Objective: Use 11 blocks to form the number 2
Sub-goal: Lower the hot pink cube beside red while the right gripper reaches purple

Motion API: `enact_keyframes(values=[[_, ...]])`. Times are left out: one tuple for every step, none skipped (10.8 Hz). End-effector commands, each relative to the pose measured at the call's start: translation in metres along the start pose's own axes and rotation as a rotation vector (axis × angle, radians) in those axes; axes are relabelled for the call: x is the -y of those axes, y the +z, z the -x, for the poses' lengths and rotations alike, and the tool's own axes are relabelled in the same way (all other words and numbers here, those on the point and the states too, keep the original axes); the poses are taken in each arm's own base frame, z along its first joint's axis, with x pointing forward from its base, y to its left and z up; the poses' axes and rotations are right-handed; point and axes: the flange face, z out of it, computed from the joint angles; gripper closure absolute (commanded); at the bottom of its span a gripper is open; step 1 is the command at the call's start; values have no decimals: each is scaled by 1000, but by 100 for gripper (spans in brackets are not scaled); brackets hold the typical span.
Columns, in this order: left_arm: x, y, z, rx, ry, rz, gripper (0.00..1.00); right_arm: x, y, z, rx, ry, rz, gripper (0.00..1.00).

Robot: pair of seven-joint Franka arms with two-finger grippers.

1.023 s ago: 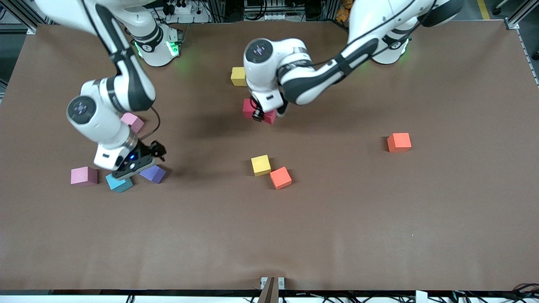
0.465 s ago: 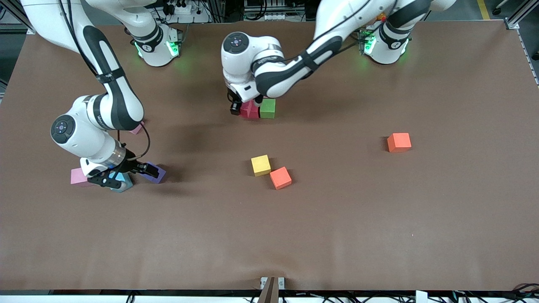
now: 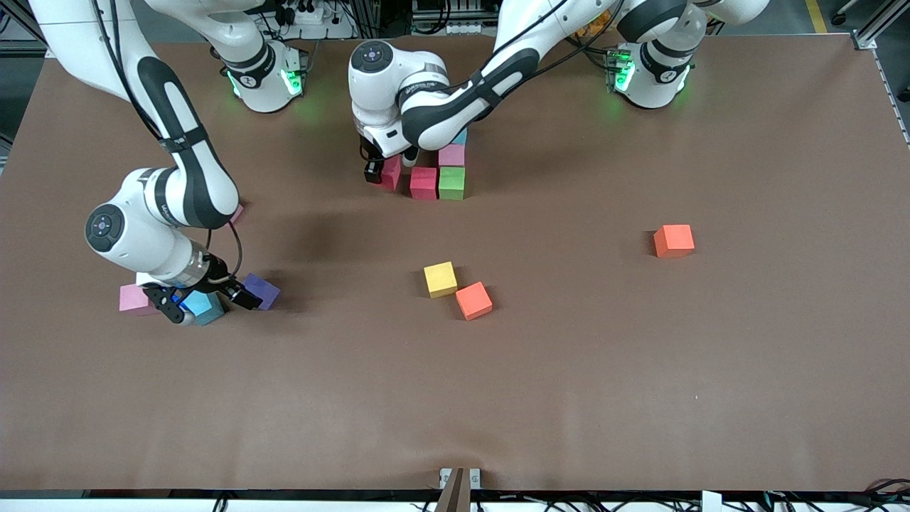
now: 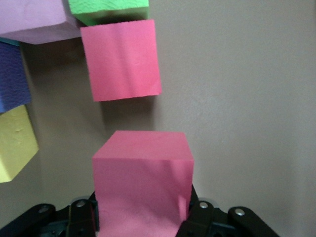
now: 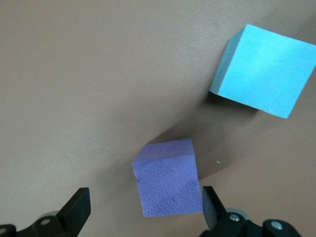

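Note:
My left gripper (image 3: 386,173) is shut on a red block (image 3: 391,172), low at the end of a short row of a second red block (image 3: 423,183) and a green block (image 3: 451,183). In the left wrist view the held red block (image 4: 142,187) fills the left gripper (image 4: 142,217), with a gap to the other red block (image 4: 121,59). A pink block (image 3: 451,154) and a light blue block (image 3: 461,136) continue the cluster. My right gripper (image 3: 206,302) hangs open over a light blue block (image 3: 202,307) and a purple block (image 3: 259,290). The purple block (image 5: 168,177) lies between the right gripper's (image 5: 143,207) fingers.
A yellow block (image 3: 441,279) and an orange block (image 3: 474,300) touch mid-table. Another orange block (image 3: 674,240) lies toward the left arm's end. A pink block (image 3: 134,299) sits beside the light blue one; another pink block (image 3: 237,212) peeks out by the right arm.
The left gripper carried the red block toward the right arm's end, uncovering the red, green and pink blocks. The right gripper shifted over the light blue and purple blocks.

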Motion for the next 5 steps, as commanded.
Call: enact_keyframes(values=[[3,8,5,-7,-273,25,100,-6,16,-2,36,28,23,0],[4,12,4,-10,-294,9,100,-6,18,-1,31,8,40,0],[3,14,3,-11,-310,-7,100,-6,21,0,30,-10,60,0],[5,15,2,-14,-326,-27,100,-8,25,2,45,-12,72,0],[6,18,1,-17,-340,-45,100,-9,27,3,51,-11,77,0]])
